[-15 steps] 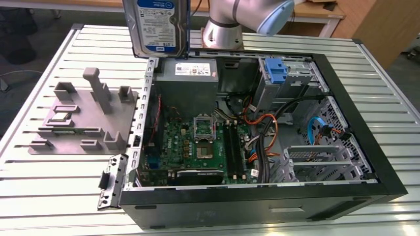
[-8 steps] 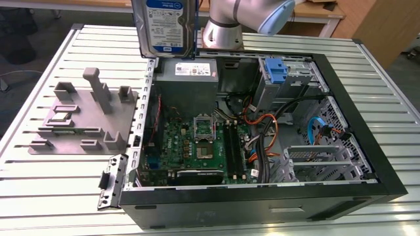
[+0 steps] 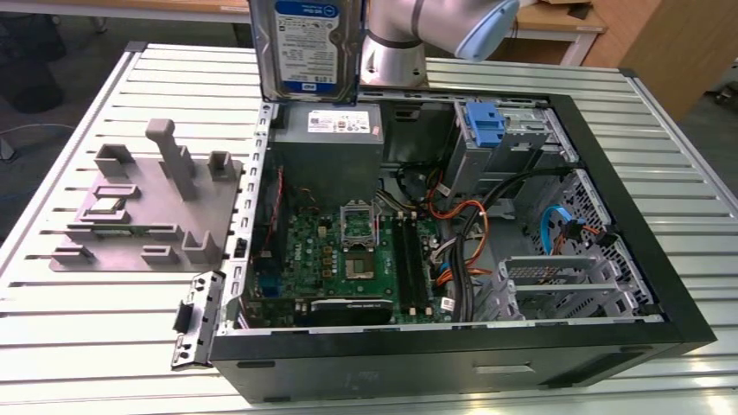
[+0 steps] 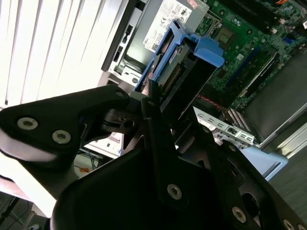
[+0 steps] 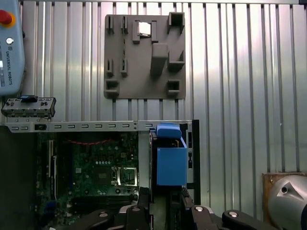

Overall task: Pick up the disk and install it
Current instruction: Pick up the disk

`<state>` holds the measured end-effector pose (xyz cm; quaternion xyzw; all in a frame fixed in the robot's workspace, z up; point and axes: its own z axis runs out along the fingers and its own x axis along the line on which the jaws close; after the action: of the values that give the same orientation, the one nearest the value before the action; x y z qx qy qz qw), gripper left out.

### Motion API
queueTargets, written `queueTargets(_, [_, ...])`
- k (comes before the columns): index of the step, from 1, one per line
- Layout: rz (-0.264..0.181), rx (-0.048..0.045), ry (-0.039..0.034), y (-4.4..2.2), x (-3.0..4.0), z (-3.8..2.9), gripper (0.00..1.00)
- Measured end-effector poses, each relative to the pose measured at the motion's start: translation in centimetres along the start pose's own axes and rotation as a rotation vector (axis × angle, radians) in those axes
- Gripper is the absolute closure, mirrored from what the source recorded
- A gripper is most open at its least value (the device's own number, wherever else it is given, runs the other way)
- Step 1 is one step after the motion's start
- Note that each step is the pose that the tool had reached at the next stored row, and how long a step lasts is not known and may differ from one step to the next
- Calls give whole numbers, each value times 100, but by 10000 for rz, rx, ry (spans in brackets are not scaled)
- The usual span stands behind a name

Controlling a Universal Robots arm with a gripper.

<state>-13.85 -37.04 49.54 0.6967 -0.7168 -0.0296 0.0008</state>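
Observation:
The disk, a silver drive with a blue-and-white label, hangs upright in the air above the back left corner of the open computer case. In both wrist views its blue carrier frame sits between the black fingers of my gripper, which is shut on it. The disk is over the grey power-supply box, apart from it. The silver arm rises just to the exterior view's right of the disk.
Inside the case lie the green motherboard, loose cables, a bare blue bracket at the drive bays and a metal drive cage. A grey fixture plate stands on the slatted table. A pendant lies nearby.

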Motion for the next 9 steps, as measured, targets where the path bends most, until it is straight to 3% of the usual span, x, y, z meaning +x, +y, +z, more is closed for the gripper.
queueTargets(9, [1,-16,0,-185,-5,-7,65])
